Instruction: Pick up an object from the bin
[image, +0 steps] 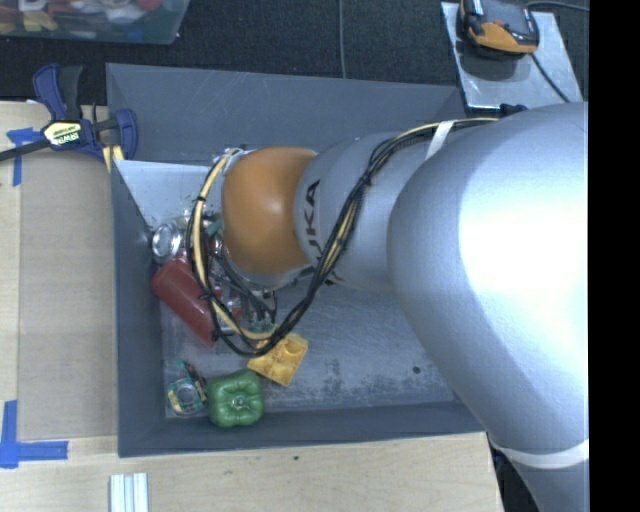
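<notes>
My gripper (243, 303) is low in the left part of the bin, mostly hidden under the arm's orange cover and cables. A dark red block-like thing (182, 292) lies tilted right beside it on the left, touching or nearly touching it. A shiny silver round thing (163, 240) sits just above the red one, by the left wall. A yellow crumpled piece (281, 360) lies just below and to the right of the gripper.
A green toy pepper (235, 400) and a small clear and green thing (185, 392) lie in the bin's front left corner. The big silver arm covers the bin's right half. Bare floor shows right of the yellow piece.
</notes>
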